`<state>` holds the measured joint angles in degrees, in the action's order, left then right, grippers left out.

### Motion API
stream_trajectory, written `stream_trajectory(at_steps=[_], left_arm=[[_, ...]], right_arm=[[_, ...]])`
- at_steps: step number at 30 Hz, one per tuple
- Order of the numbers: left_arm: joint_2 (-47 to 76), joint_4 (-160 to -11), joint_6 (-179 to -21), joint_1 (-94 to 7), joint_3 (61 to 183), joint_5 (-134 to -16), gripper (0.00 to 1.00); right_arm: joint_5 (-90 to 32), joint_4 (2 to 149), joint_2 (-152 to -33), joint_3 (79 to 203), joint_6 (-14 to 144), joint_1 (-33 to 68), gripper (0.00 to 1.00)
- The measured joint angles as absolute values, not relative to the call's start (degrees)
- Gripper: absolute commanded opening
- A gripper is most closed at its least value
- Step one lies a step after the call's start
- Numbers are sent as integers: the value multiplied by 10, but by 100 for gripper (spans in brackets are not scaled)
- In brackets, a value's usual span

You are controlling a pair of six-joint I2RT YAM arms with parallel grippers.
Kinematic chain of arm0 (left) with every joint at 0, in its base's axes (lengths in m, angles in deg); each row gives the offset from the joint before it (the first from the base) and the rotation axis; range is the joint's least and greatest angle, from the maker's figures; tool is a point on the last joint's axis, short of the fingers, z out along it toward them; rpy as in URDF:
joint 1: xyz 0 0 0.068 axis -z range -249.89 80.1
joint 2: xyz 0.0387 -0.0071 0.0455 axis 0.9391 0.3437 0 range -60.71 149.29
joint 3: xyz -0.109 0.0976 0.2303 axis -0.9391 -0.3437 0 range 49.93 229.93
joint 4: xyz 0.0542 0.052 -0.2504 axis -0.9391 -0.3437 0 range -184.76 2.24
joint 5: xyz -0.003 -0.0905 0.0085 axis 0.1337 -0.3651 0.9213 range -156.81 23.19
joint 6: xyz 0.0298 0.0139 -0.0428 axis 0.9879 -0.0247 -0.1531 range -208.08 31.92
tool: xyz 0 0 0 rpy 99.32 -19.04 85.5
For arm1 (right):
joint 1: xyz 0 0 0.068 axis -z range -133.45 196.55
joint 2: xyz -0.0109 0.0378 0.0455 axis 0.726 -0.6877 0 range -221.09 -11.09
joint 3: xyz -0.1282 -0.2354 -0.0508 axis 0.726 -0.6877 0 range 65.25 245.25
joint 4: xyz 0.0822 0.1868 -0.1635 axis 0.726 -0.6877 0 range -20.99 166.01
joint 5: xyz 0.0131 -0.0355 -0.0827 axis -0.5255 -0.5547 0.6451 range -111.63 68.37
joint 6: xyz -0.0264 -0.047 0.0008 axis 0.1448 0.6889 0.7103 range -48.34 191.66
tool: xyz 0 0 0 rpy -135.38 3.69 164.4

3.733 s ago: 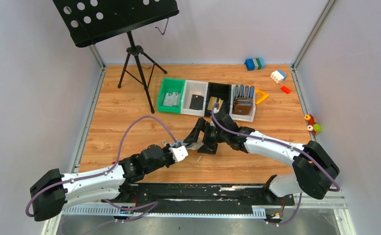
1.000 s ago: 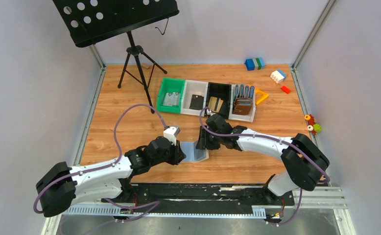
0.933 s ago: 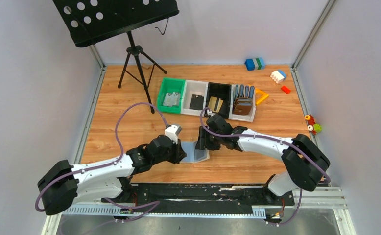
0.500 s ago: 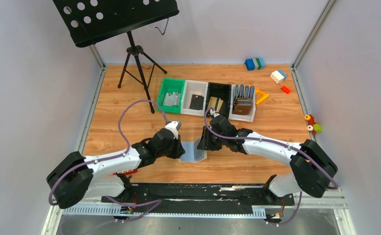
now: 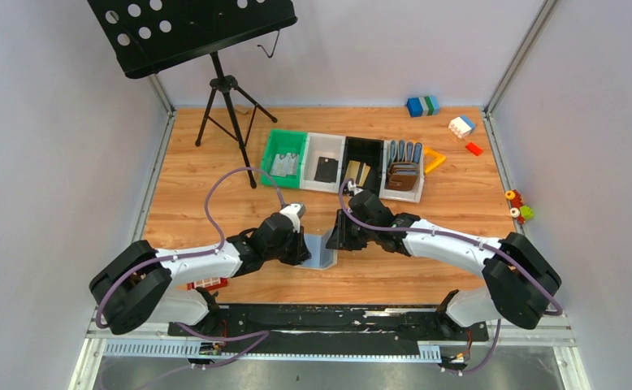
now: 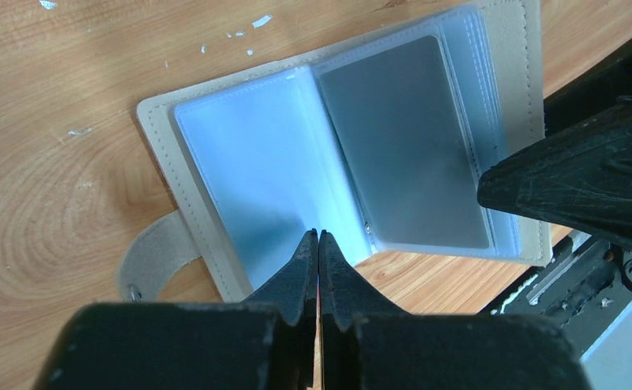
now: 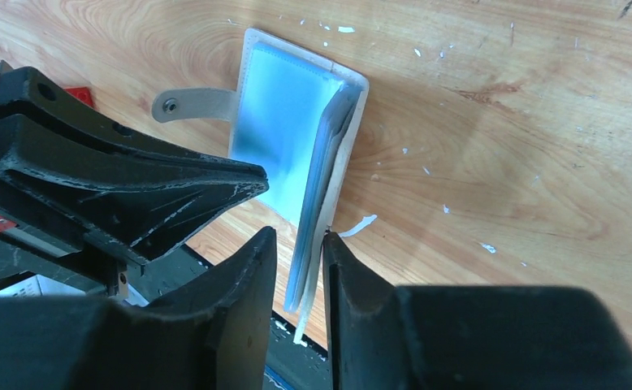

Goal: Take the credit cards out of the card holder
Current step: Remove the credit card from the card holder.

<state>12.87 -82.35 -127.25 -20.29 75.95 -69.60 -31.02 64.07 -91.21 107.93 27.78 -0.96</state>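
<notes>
Wooden table [image 5: 199, 187], grey walls [image 5: 378, 49] — left gripper [image 6: 318, 237] pinched together, right gripper [image 7: 299, 241] astride card holder [image 7: 284, 122] pages, grip unclear — grey card [image 6: 402, 146] shows from left wrist only

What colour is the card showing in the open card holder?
Silvery grey card, behind a clear sleeve; clearest in the left wrist view.

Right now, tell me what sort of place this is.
Probably a robot test cell: two arms bolted at the edge of a wooden table, plain walls on metal framing close around it, and props such as sorting bins and toy bricks.
</notes>
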Motion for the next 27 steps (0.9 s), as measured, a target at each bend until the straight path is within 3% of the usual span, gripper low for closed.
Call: stream_trajectory(at_steps=[7,13,15,17,19,22,27], left_arm=[[142,-815,-1272,-204,760,-700,0],[145,-806,-1273,-204,761,-711,2],[145,-797,-1273,-204,763,-717,12],[145,-784,-1276,-205,762,-727,34],[144,-766,-1281,-206,760,-736,49],[129,-732,-1294,-209,744,-750,60],[110,-698,-1315,-217,718,-768,71]], right_arm=[[-315,640,-907,1079,278,-10,12],[-317,638,-907,1079,278,-10,6],[-318,638,-907,1079,278,-10,5],[-319,638,-907,1079,278,-10,5],[-321,638,-907,1079,278,-10,3],[-324,638,-907,1079,278,-10,2],[-327,635,-907,1081,278,-10,1]])
